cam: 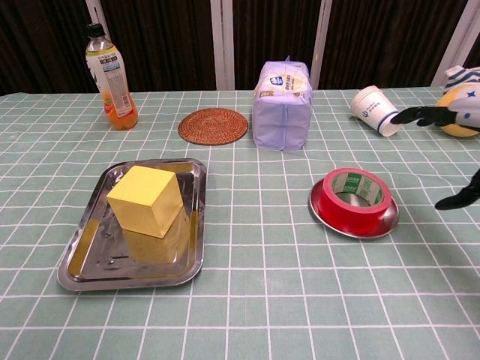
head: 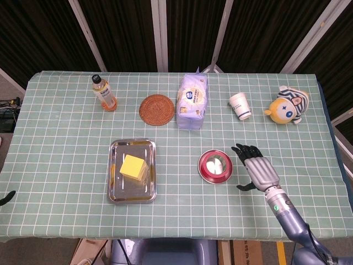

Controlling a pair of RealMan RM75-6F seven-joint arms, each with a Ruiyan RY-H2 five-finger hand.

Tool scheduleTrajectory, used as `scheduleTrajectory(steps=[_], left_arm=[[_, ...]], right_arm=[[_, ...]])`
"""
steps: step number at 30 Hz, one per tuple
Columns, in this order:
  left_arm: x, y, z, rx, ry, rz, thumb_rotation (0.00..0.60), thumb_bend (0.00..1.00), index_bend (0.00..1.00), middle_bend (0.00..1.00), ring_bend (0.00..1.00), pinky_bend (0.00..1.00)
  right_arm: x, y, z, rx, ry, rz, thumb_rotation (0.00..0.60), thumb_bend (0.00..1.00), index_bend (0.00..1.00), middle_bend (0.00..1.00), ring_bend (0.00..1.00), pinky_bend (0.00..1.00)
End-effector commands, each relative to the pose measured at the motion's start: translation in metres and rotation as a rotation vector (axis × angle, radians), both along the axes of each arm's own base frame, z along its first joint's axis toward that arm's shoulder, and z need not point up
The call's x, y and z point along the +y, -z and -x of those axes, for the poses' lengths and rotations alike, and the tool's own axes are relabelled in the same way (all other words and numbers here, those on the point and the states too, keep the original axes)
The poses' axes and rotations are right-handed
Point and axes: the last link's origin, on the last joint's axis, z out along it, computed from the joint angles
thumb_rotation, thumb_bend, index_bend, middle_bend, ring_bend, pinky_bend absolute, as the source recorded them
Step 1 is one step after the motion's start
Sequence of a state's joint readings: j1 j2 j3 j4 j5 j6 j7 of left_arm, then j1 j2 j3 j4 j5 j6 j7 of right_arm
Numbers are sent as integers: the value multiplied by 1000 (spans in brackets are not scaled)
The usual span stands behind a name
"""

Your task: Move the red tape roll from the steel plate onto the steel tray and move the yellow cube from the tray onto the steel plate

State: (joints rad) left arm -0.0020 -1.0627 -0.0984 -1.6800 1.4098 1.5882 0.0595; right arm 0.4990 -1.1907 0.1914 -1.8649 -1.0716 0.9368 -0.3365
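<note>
Red tape roll (head: 215, 164) sits on the steel plate (cam: 352, 222); yellow cube (head: 133, 166) on the steel tray (head: 117, 190). Right hand (head: 257, 170) hovers beside the plate, fingers spread, holding nothing

- Orange drink bottle (head: 103, 93) stands upright
- Woven coaster (head: 156, 110) beside purple tissue pack (head: 192, 100)
- Paper cup (head: 240, 106) tipped
- Yellow plush toy (head: 287, 106)
- Green checked tablecloth (head: 60, 143)

A yellow cube (head: 133, 166), a red tape roll (head: 215, 165) and a green white-checked tablecloth (head: 66, 149).
</note>
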Motion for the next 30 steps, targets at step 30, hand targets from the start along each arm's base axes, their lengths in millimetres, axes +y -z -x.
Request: scheduleTrajectory(steps=[30], left_arm=[[0, 0, 0, 7, -19, -24, 600, 161, 148, 0, 0, 60]], right_arm=[[-37, 65, -23, 69, 11, -108, 600, 111, 16, 7, 156, 11]])
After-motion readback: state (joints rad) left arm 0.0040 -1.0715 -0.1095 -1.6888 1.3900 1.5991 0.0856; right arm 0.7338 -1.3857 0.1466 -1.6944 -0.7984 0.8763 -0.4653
